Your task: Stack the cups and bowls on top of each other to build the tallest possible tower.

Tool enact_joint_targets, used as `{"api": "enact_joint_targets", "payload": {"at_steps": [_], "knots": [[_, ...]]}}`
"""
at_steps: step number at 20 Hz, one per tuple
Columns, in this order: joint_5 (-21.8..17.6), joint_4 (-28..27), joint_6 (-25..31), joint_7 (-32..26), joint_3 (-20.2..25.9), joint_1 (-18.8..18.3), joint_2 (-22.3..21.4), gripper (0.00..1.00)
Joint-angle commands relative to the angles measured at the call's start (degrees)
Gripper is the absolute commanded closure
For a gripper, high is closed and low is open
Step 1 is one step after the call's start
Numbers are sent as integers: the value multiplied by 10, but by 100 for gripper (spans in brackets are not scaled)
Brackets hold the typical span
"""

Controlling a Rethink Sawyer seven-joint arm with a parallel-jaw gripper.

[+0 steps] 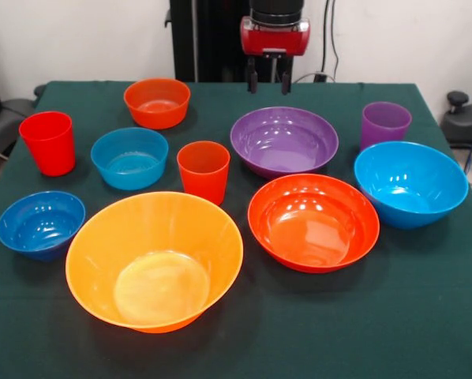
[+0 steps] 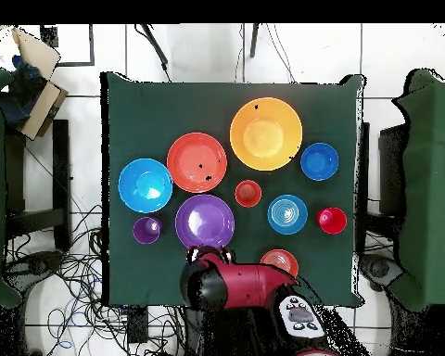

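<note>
All pieces stand apart on the green cloth, nothing nested. The big yellow-orange bowl (image 1: pixel 153 260) (image 2: pixel 265 133) is at the front. The red-orange bowl (image 1: pixel 313 223), purple bowl (image 1: pixel 284 140) and large light blue bowl (image 1: pixel 410 183) stand to the right. The small orange bowl (image 1: pixel 157 103), small light blue bowl (image 1: pixel 129 158) and dark blue bowl (image 1: pixel 41 223) stand to the left. The red cup (image 1: pixel 48 142), orange-red cup (image 1: pixel 204 170) and purple cup (image 1: pixel 385 124) are upright. My gripper (image 1: pixel 269 80) is open and empty, high over the table's far edge behind the purple bowl.
The green cloth-covered table (image 1: pixel 425 332) has bare cloth along its front. In the overhead view the red arm (image 2: pixel 245 286) partly covers the small orange bowl (image 2: pixel 279 263). Chairs and cables lie around the table.
</note>
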Motion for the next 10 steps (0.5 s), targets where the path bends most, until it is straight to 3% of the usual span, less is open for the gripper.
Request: {"api": "enact_joint_targets", "payload": {"at_steps": [1, 10], "knots": [[-33, -46, 44, 7, 38, 4, 10, 0], [-36, -47, 52, -2, 49, -5, 6, 0]]}}
